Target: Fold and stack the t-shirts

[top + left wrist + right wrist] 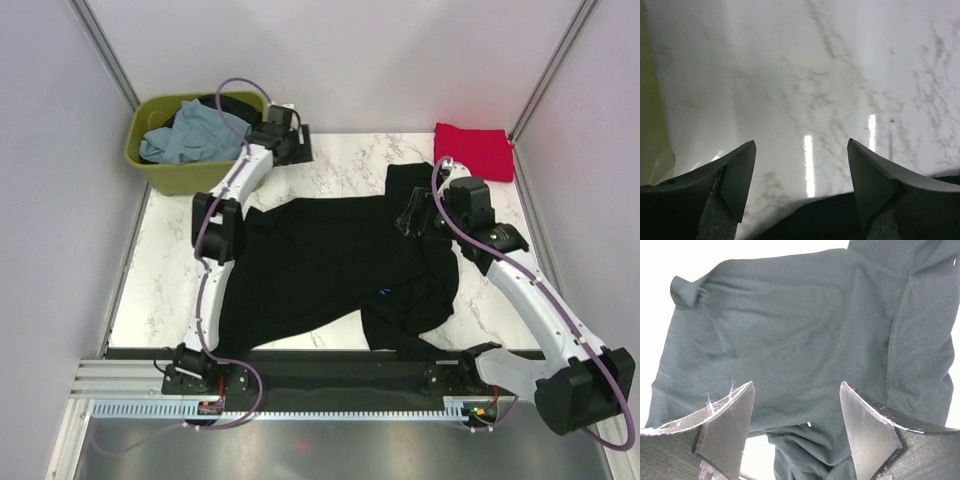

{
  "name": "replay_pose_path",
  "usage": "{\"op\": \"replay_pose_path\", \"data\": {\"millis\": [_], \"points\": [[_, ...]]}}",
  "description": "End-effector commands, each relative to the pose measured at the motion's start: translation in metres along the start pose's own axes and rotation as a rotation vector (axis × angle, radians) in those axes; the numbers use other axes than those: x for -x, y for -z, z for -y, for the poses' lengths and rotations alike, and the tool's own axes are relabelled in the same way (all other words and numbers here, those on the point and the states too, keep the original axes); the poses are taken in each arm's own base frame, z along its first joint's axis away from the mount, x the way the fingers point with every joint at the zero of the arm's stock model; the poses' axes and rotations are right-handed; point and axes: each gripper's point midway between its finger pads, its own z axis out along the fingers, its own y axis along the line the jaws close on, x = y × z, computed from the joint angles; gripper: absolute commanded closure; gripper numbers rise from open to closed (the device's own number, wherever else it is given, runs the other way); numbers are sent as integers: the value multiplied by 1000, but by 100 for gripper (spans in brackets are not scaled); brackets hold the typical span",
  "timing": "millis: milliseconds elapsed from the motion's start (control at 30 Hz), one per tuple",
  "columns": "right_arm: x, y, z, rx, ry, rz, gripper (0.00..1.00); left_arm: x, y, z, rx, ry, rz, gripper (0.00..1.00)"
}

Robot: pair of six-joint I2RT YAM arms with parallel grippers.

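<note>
A large black t-shirt (pixel 330 260) lies spread and rumpled across the middle of the marble table, with a speck of its blue print (pixel 385 291) showing. A bright red shirt (pixel 475 150) lies folded at the back right. A pale blue-grey shirt (pixel 195 135) and another dark one (pixel 232 104) sit in the tub. My left gripper (pixel 298 148) is open and empty over bare marble, just beyond the black shirt's far edge (pixel 830 220). My right gripper (pixel 412 218) is open and empty above the black shirt's right side (pixel 790 340).
The olive-green tub (pixel 165 170) stands at the back left corner; its wall shows at the left of the left wrist view (pixel 650 125). Bare marble (pixel 160 280) lies left of the black shirt. The shirt's lower right part hangs over the table's front rail (pixel 330 355).
</note>
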Motion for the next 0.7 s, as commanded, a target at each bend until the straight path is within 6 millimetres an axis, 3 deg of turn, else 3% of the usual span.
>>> {"op": "replay_pose_path", "data": {"millis": [0,67,100,167,233,300,400,433,467,500,533,567,633,667], "points": [[-13,-15,8,-40,2,-62,24,81,69,-121,199,150,156,18],[-12,-21,7,-35,3,-60,24,71,76,-145,254,160,132,18],[-14,-25,7,-35,1,-68,24,79,91,-158,305,172,158,17],[-15,-31,6,-30,0,-77,24,73,99,-168,323,184,143,17],[-16,-32,4,-29,7,-78,24,75,116,-164,319,180,143,18],[-16,-32,7,-36,13,-73,24,61,122,-152,317,158,114,20],[-21,-29,10,-42,17,-71,24,35,152,-134,341,140,89,21],[-23,-29,10,-41,15,-75,24,37,174,-128,352,157,122,21],[-22,-25,9,-35,17,-66,24,2,173,-124,367,143,56,22],[-28,-25,11,-37,18,-75,24,-11,177,-122,382,147,46,23],[-31,-24,11,-30,20,-78,24,-42,176,-128,419,129,-7,23],[-32,-21,11,-24,24,-72,23,-46,187,-124,420,121,7,24],[-41,-19,14,-24,32,-87,23,-69,187,-116,426,102,-17,24],[-42,-17,13,-16,35,-87,23,-90,186,-114,434,89,-52,24]]}}
